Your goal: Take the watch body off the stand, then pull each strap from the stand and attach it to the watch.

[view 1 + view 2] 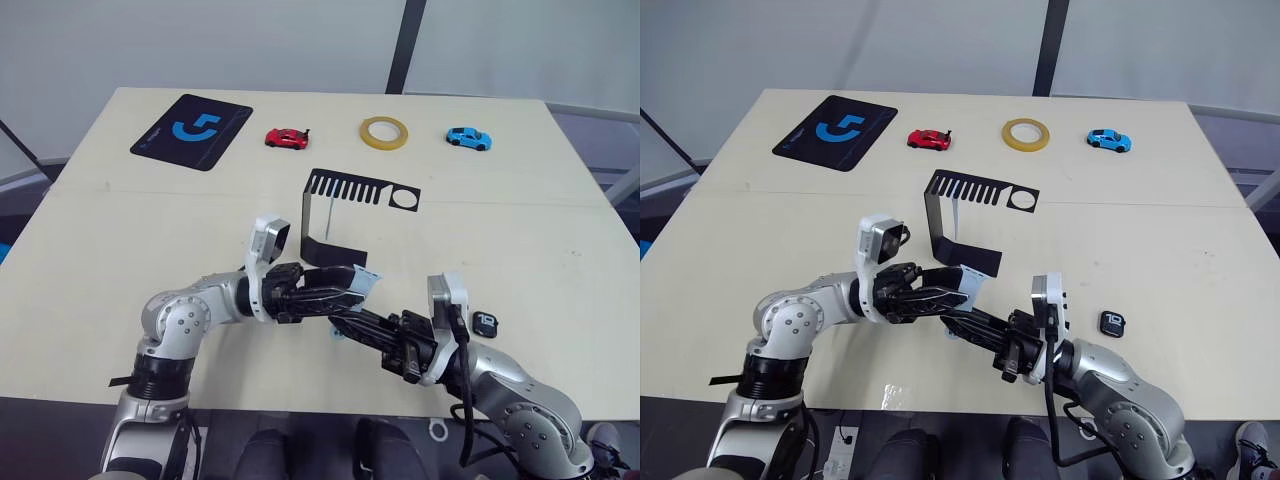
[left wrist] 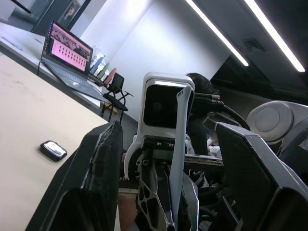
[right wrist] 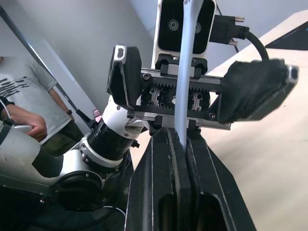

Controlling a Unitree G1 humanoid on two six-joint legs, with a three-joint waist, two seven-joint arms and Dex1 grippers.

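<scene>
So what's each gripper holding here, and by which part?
Right gripper pinches a strap near one end; left gripper is open around it, holding nothing.

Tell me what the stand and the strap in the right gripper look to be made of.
Stand: thin black sheet metal, probably, matte, with crisp bends and cut slots.
Strap: pale blue-grey, smooth and flexible, likely silicone or rubber; it sits pinched between the right gripper fingers.

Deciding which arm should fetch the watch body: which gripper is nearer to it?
Right. The right gripper is left of the watch body; the left gripper is somewhat farther away.
</scene>
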